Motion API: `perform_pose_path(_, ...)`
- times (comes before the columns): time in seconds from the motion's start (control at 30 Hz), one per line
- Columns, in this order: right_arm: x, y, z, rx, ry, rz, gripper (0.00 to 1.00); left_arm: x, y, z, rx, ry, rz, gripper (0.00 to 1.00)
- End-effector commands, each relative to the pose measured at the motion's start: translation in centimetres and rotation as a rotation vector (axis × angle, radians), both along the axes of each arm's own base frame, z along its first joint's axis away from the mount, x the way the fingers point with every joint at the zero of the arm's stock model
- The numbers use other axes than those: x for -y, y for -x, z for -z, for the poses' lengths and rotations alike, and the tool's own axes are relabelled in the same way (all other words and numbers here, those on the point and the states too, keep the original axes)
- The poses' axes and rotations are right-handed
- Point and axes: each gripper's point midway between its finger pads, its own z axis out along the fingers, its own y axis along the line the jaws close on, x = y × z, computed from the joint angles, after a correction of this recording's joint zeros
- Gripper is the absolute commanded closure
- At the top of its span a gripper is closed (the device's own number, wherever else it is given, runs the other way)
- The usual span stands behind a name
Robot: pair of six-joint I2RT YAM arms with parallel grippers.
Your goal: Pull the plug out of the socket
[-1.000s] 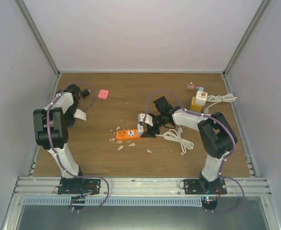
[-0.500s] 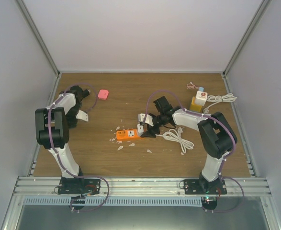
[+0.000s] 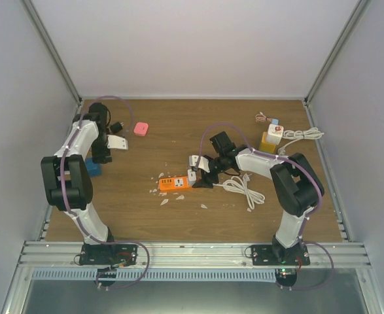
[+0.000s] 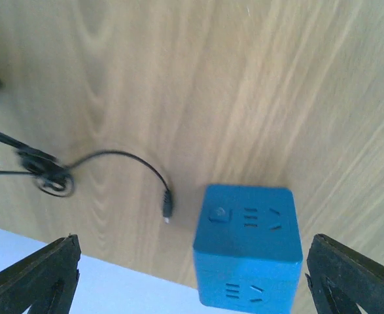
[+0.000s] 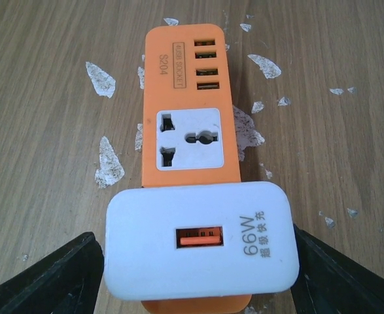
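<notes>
So, left arm [image 3: 80, 140] just swung up and slightly right in top view, uncovering blue cube socket [image 4: 247, 252] under it; left gripper [image 4: 193, 275] fingers wide, empty. Right gripper [image 5: 192, 281] hasn't budged: fingers flank white plug [image 5: 201, 252], can't tell if actually squeezing. Plug still seated in orange power strip [image 5: 185, 98], centre of top view. I reckon nothing pulled yet, job's on right side

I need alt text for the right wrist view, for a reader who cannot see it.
A white 66W charger sits plugged into an orange power strip on a wooden table. The right gripper has one black finger at each side of the charger; contact is unclear. White flakes lie around the strip.
</notes>
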Motion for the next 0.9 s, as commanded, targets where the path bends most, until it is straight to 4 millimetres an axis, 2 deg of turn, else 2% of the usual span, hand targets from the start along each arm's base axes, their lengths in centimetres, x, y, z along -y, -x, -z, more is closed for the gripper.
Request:
perform_pose_path(0.0, -0.1, 0.3, -1.0, 0.004, -0.028, -0.019, 0.23, 5.2, -1.4, -3.7, 0.123, 0.268, 0.027, 0.05)
perform_pose_path(0.17, -0.5, 0.3, -1.5, -0.005, -0.047, -0.025, 0.23, 10.3, -2.5, -6.0, 0.194, 0.541, 0.012, 0.04)
perform_pose_path(0.37, -0.9, -0.1, -1.7, -0.004, -0.059, -0.028, 0.26, 18.7, -1.3, -6.5, 0.123, 0.867, -0.028, 0.05)
perform_pose_path(0.5, -1.3, -0.3, -1.7, 0.008, -0.059, -0.032, 0.29, 23.3, 0.8, -4.4, 0.024, 0.972, -0.048, 0.05)
perform_pose_path(0.63, -1.4, -0.4, -1.6, 0.015, -0.055, -0.035, 0.34, 26.9, 2.1, -2.3, -0.063, 1.034, -0.060, 0.06)
perform_pose_path(0.77, -1.5, -0.2, -1.5, 0.014, -0.048, -0.040, 0.40, 29.1, 2.9, -0.9, -0.126, 1.065, -0.078, 0.06)
perform_pose_path(0.87, -1.6, -0.2, -1.4, 0.013, -0.046, -0.040, 0.43, 30.0, 3.2, 0.3, -0.151, 1.065, -0.079, 0.07)
